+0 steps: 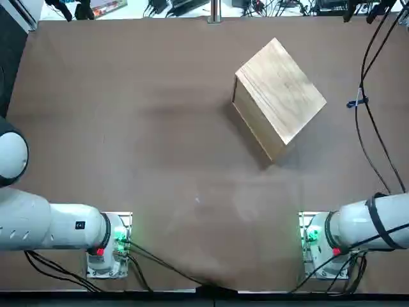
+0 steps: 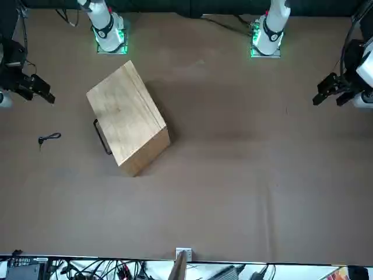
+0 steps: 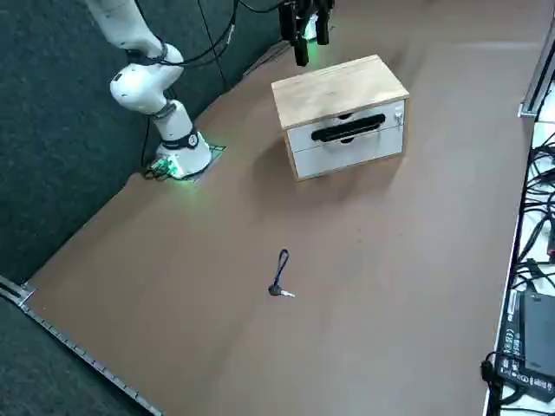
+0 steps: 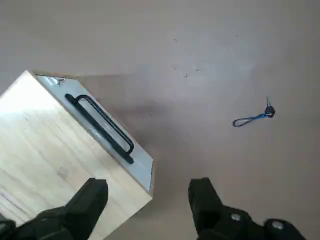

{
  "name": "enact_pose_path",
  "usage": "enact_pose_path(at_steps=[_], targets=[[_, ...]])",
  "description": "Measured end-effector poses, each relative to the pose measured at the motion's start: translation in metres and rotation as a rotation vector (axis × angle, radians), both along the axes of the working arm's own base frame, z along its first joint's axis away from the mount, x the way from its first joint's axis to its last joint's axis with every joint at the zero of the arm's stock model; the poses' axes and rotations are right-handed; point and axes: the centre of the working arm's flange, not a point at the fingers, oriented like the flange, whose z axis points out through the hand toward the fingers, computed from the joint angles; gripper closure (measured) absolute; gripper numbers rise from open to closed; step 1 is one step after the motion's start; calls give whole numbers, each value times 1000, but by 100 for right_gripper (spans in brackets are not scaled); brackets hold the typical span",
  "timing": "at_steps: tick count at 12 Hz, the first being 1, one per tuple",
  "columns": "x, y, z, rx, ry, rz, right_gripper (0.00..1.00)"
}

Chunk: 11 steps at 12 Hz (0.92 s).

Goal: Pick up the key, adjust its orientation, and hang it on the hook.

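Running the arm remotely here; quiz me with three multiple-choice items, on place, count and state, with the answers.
1. Where is the key?
A) on top of the wooden box
B) on the table, off the box's handled side
C) inside an open drawer
2. How many black handles show on the box's front?
A) one
B) four
C) five
3. How does the right gripper stand?
A) shut on the key
B) open and empty
C) shut on a handle

1: B, the key lies on bare table, away from the wooden box.
2: A, the right wrist view shows one black handle.
3: B, the right gripper, above the table near the box, has its fingers wide apart with nothing between them.
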Motion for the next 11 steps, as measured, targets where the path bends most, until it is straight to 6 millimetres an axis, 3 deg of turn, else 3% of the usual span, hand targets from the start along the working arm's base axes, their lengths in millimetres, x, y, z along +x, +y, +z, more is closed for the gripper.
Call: enact_pose_path(at_steps=[11], targets=[[0, 1, 0, 0, 0, 1, 0]])
